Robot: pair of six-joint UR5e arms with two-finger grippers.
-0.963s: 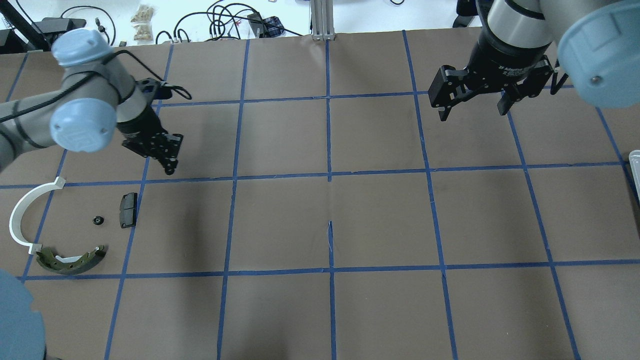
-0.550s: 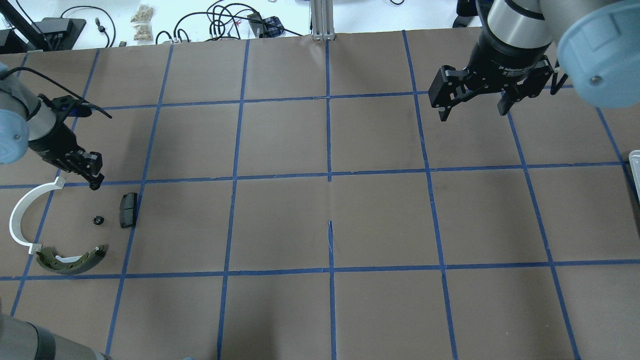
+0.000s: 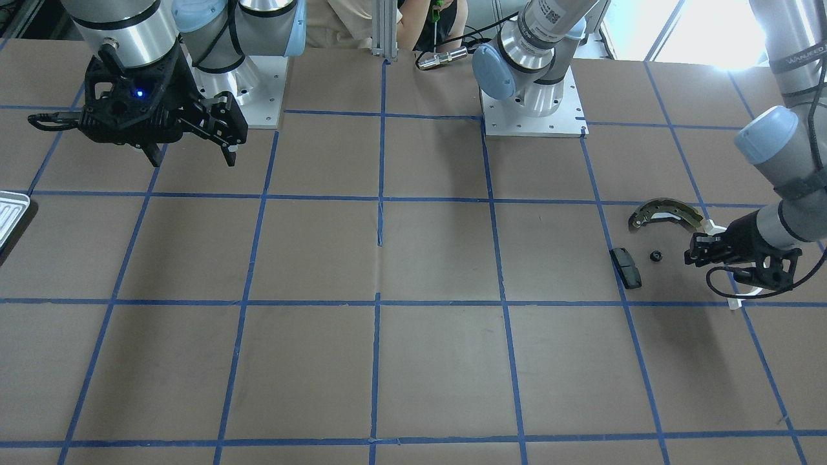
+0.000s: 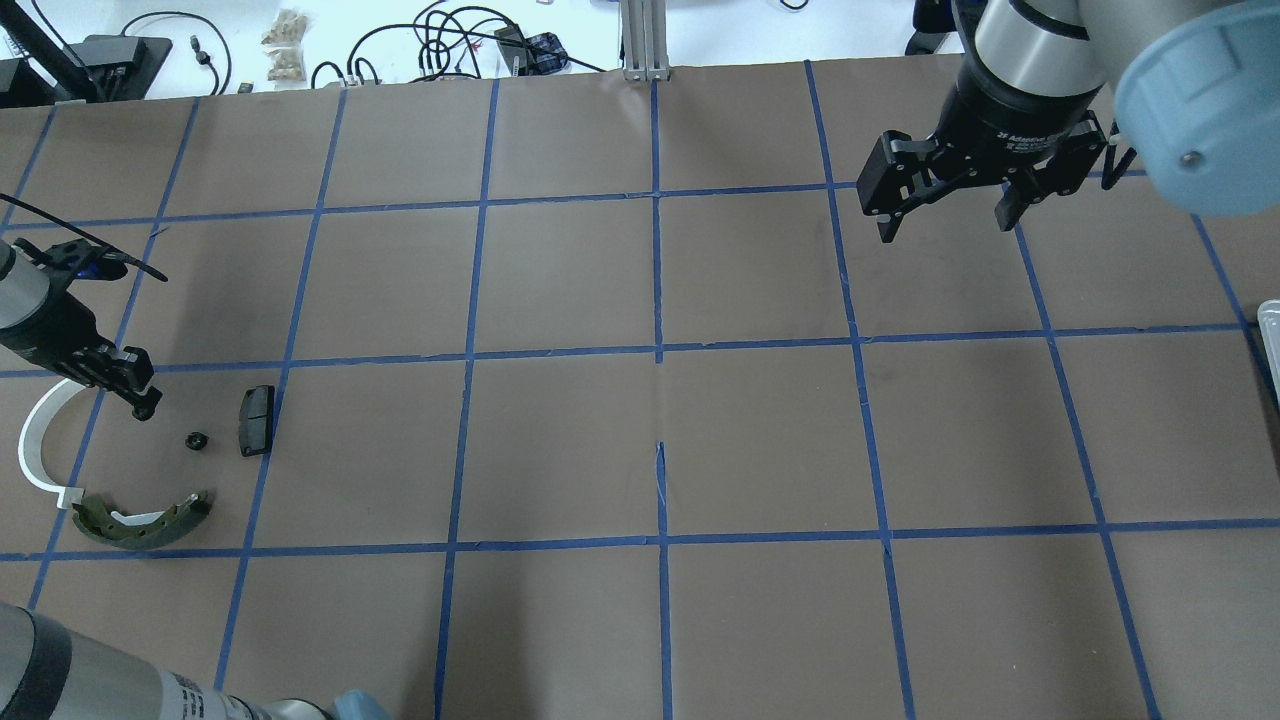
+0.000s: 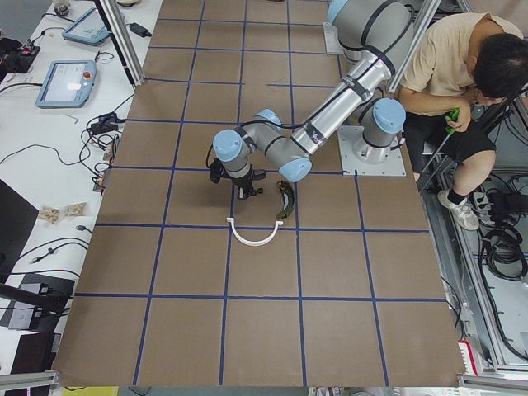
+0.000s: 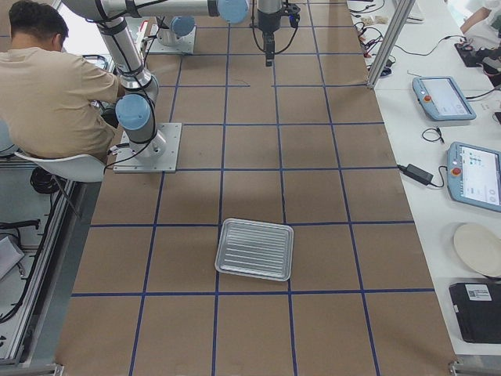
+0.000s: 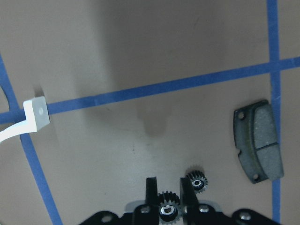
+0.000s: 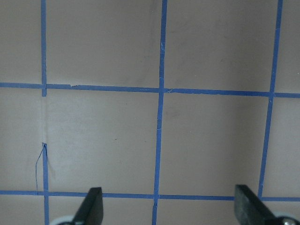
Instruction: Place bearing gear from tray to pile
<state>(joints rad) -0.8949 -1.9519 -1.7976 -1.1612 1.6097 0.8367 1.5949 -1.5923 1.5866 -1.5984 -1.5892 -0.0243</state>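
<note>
My left gripper (image 7: 168, 186) is shut on a small dark bearing gear (image 7: 168, 209). It hovers low over the pile, as the overhead view (image 4: 140, 400) shows. A second gear (image 7: 198, 180) lies on the table just right of the fingers and also shows from overhead (image 4: 196, 439). The pile holds a dark pad (image 4: 256, 420), a white plastic arc (image 4: 33, 445) and an olive brake shoe (image 4: 140, 522). The ribbed silver tray (image 6: 254, 249) lies at the far right and looks empty. My right gripper (image 4: 948, 205) is open and empty, high over the back right.
Brown paper with a blue tape grid covers the table. Only the tray's edge shows in the overhead view (image 4: 1270, 340). Cables and small items lie beyond the table's back edge. A seated person is beside the robot's bases in the side views.
My left arm has swung left and toward the robot, from the second grid column to just above the pile by the white arc. The right arm has not moved.
</note>
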